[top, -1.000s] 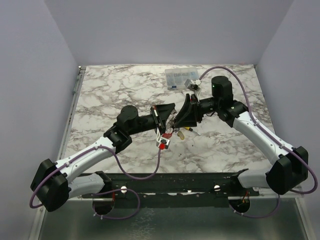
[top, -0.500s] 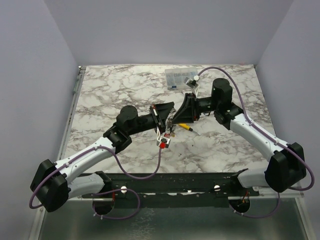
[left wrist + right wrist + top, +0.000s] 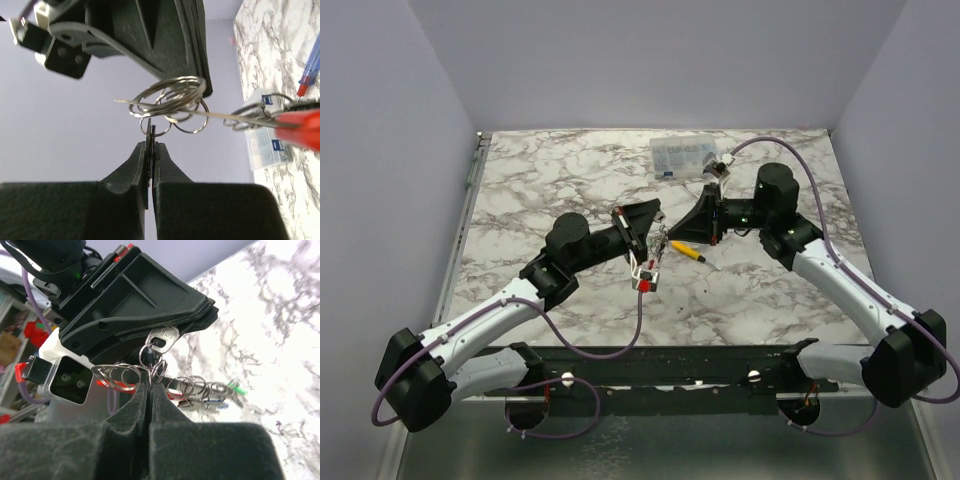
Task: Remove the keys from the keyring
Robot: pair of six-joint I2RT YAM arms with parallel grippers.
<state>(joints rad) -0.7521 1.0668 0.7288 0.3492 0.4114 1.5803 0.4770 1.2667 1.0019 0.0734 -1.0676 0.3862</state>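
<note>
From above: keys (image 3: 658, 256) dangling off the tabletop (image 3: 570, 170), between left end effector (image 3: 657, 227) and right end effector (image 3: 674, 234).
Left wrist: clenched on a silver key (image 3: 151, 141), split ring (image 3: 172, 97) just beyond the tips.
Right wrist: pinched shut on that ring.
Light, stiff, slippery; best gripped flat across the key's head.

I can't read any word, number or brand from here. The clear plastic parts box (image 3: 262, 155) carries two small blue labels (image 3: 278, 145), but their print is too blurred to make out in my left wrist view. The silvery key (image 3: 164, 337) in my right wrist view shows no stamp I can read.
</note>
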